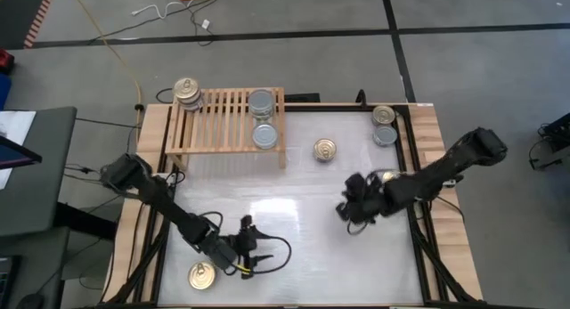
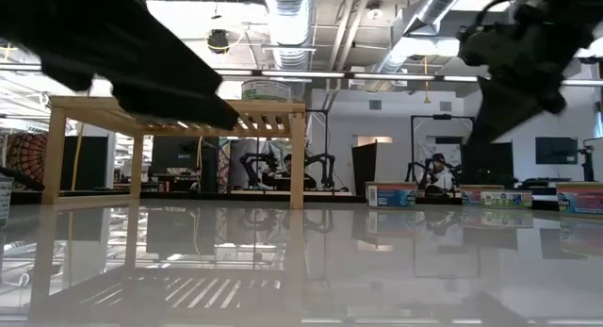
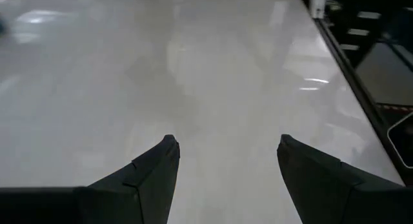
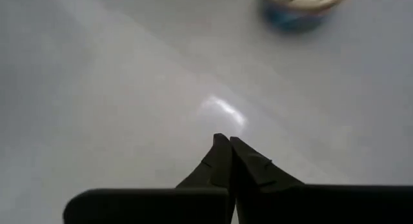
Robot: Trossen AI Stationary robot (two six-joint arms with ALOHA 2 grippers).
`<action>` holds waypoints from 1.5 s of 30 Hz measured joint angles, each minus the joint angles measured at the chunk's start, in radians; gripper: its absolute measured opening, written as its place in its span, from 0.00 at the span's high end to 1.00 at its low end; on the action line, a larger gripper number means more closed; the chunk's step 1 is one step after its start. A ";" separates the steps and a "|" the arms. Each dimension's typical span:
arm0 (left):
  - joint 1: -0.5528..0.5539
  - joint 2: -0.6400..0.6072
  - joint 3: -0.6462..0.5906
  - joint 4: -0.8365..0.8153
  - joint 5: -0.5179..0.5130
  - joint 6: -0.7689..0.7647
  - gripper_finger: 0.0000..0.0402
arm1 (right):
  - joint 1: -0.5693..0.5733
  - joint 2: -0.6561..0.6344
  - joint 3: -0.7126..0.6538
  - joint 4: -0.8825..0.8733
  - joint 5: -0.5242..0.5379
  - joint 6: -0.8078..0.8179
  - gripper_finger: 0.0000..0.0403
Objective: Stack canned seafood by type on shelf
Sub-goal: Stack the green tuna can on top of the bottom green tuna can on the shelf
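Observation:
The light-wood shelf [image 1: 227, 122] stands at the table's far left. On its left end sits a stack of gold-topped cans [image 1: 187, 92]; on its right end sit two silver-topped cans [image 1: 261, 102] [image 1: 264, 135]. One gold-topped can [image 1: 326, 150] rests on the table right of the shelf, and another [image 1: 203, 276] lies at the near left. My left gripper [image 3: 226, 146] is open low over bare table, right of that near can. My right gripper [image 4: 226, 141] is shut and empty above the table's middle right [image 1: 346, 211], with a blue-sided can [image 4: 300, 4] ahead of it.
A gold-topped can [image 1: 384, 115] and a silver-topped one [image 1: 385, 135] stand at the far right corner. Black rails [image 1: 411, 166] run along the table's right side. The white tabletop [image 1: 294, 229] lies bare between the two grippers.

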 joint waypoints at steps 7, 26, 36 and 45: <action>0.042 0.057 0.000 0.117 0.085 0.072 0.37 | -0.339 -0.114 0.048 -0.295 -0.012 -0.192 0.97; 0.054 0.057 0.001 0.107 0.102 0.136 0.37 | -1.182 -0.065 -0.100 -0.032 -0.038 -0.702 0.96; 0.070 0.056 0.001 0.084 0.101 0.159 0.37 | -1.161 0.057 -0.103 -0.004 0.033 -0.621 0.96; 0.071 0.056 0.001 0.062 0.102 0.118 0.37 | -1.034 0.171 -0.098 -0.011 -0.039 -0.595 0.96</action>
